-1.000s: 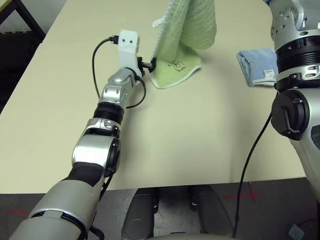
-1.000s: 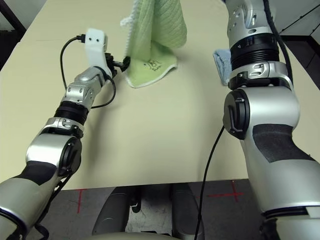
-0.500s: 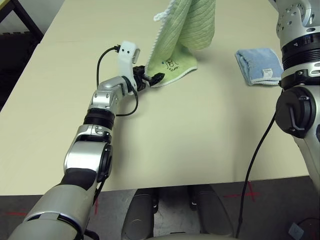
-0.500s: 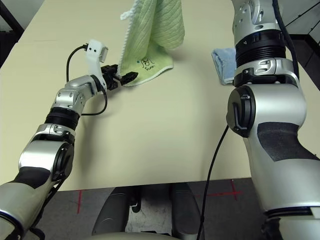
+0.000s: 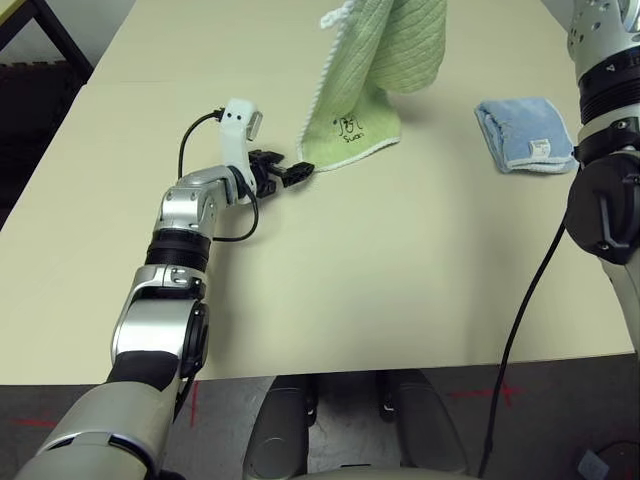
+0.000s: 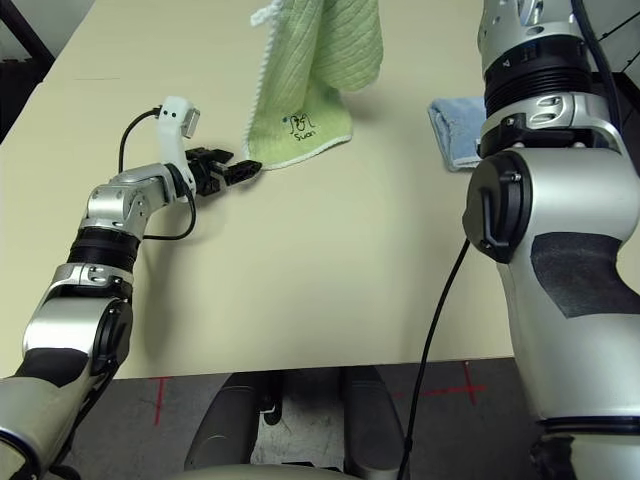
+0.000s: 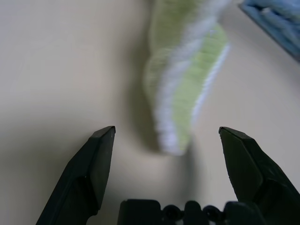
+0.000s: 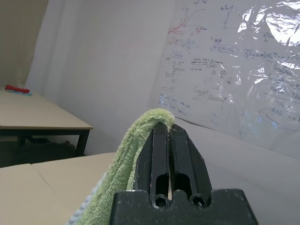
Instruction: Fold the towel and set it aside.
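Beige and broad, the table [image 5: 400, 260] ran back toward a pale wall hung with a scribbled whiteboard sheet, a second table standing off to one side in the right wrist view. Over it the right arm rose high, and from it hung the towel [image 5: 370, 90], light green terry with white edging, draped in a loose twisted column whose lower corner, the one with the small dark drawing, rested on the table. The right gripper [image 8: 169, 140] had its jaws clenched tight on the top fold, green pile bulging over them. Well apart on the robot's right lay a blue towel [image 5: 525, 133], folded, with a white tag. The left arm reached low along the table, and the left gripper [image 5: 285, 172] pointed at the towel's bottom corner from just beside it, jaws released and spread wide with the hanging edge between and ahead of them in the left wrist view, not yet touched. The step in hand looked like catching that lower corner so the cloth could be spread or doubled. The risk lay in the twist: if the jaws closed on the outer fold alone, or on two layers bunched together, the fold would come out crooked. A low approach could also push the corner along the table instead of trapping it, and any lift by the right arm would pull the edge out of reach.
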Controlling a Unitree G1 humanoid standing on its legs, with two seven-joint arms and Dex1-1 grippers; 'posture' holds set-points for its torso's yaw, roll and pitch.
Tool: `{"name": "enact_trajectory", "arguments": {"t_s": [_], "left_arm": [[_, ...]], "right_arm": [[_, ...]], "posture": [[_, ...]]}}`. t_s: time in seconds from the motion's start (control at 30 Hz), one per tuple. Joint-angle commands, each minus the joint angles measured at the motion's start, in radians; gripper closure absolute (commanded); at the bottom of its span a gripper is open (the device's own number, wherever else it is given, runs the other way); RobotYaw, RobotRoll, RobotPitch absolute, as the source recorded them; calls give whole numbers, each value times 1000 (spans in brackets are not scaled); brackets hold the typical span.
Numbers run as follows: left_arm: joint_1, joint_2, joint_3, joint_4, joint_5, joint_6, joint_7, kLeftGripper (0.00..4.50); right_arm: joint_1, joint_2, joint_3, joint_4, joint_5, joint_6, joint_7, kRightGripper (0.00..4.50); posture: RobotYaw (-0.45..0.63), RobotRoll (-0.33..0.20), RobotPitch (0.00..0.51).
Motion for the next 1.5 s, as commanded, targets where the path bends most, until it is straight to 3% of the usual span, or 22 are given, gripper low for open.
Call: {"name": "enact_trajectory", "arguments": {"t_s": [0.03, 0.13, 0.23, 0.57, 0.87, 1.03, 1.23, 1.5], "left_arm": [[4, -13, -10, -14, -14, 45, -13, 0], [-2, -22, -13, 0, -12, 61, -8, 0], [-7, -18, -17, 17, 0, 61, -2, 626], [-24, 53, 25, 19, -15, 84, 1, 4448], [-92, 175, 71, 35, -3, 43, -10, 4483], [-182, 298, 55, 40, 25, -10, -63, 4483], [-178, 514, -93, -49, 78, -33, -373, 4483], [-211, 644, -216, -9, 137, -71, -665, 4483]], "right_arm": [[-22, -7, -8, -2, -2, -17, 1, 4490], [-19, -8, -9, -7, -1, -15, 2, 4490], [-18, -11, -10, -9, -1, -15, 3, 4500], [10, -42, -14, 11, -13, -17, -8, 4500], [133, -118, -33, -1, -12, 28, -31, 4500], [300, -167, -73, -92, 47, 184, -7, 4500], [561, -253, -132, -384, 209, 598, 93, 4500], [680, -400, -6, -499, 210, 865, 312, 4500]], "posture": [[27, 0, 221], [23, 0, 220], [18, 0, 220], [29, 0, 217], [20, 0, 215], [20, 0, 223], [24, 0, 247], [30, 0, 268]]}}
